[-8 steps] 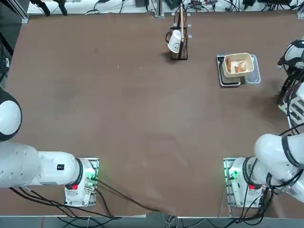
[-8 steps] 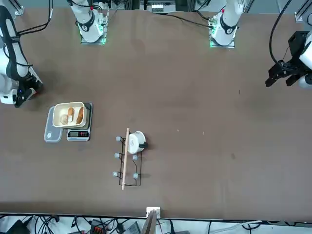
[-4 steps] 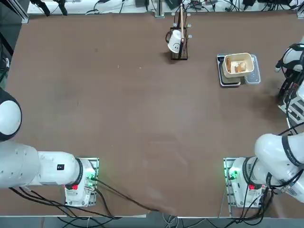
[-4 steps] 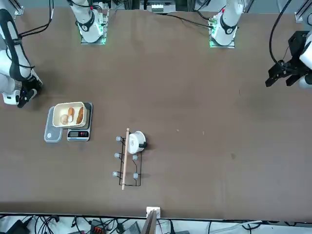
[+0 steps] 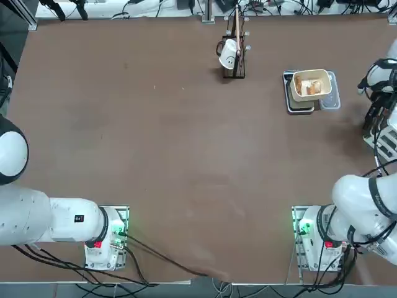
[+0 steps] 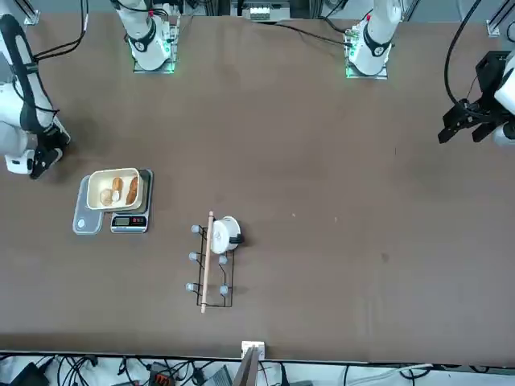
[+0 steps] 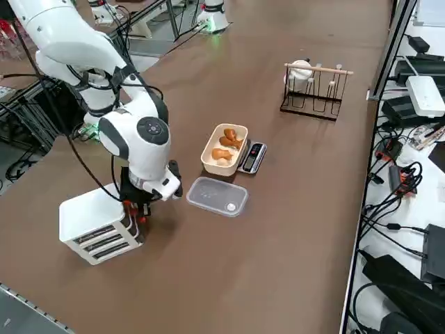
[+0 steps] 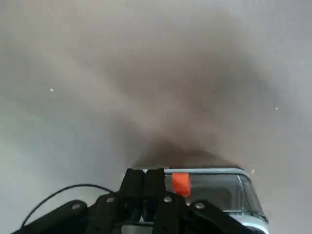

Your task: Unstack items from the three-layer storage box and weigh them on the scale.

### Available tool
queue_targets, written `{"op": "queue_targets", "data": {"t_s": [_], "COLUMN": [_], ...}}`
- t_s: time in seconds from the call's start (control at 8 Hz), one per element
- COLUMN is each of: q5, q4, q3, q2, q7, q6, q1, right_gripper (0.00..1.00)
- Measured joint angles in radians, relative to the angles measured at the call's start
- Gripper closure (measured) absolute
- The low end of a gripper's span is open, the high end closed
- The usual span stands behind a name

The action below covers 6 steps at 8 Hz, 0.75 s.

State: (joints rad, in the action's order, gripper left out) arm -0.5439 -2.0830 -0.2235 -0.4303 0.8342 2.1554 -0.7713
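The three-layer storage box (image 7: 96,223) is a white tiered unit at the table's right edge, partly seen in the top view (image 5: 386,143). My right gripper (image 7: 135,209) hangs shut at its upper front corner. The right wrist view shows the shut fingertips (image 8: 148,181) beside an orange tab (image 8: 181,184) on a grey-clear layer (image 8: 219,192), with nothing visibly held. Several bread-coloured items (image 7: 226,145) lie in a cream tub (image 5: 311,85) that rests on the dark scale (image 7: 252,158), whose display end (image 6: 129,223) sticks out.
A clear plastic tray (image 7: 217,196) lies flat between the storage box and the tub. A black wire rack (image 5: 235,46) with a wooden bar holds a white mug (image 5: 228,54) at the table's far side. Cables and devices line the far edge.
My right arm's wrist has shifted slightly over the storage box, with the gripper staying shut. The tub, scale and tray have not moved.
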Motion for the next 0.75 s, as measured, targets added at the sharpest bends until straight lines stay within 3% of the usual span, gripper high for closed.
{"op": "queue_targets", "data": {"t_s": [0.5,0.75], "q5": [-0.012,0.011], "q4": [0.011,0.078], "q3": [-0.006,-0.047], "q2": [-0.002,0.007], "q7": [-0.027,-0.037], "q6": [-0.031,-0.149], "q1": [0.004,0.002], "right_gripper": [0.99,0.99]}}
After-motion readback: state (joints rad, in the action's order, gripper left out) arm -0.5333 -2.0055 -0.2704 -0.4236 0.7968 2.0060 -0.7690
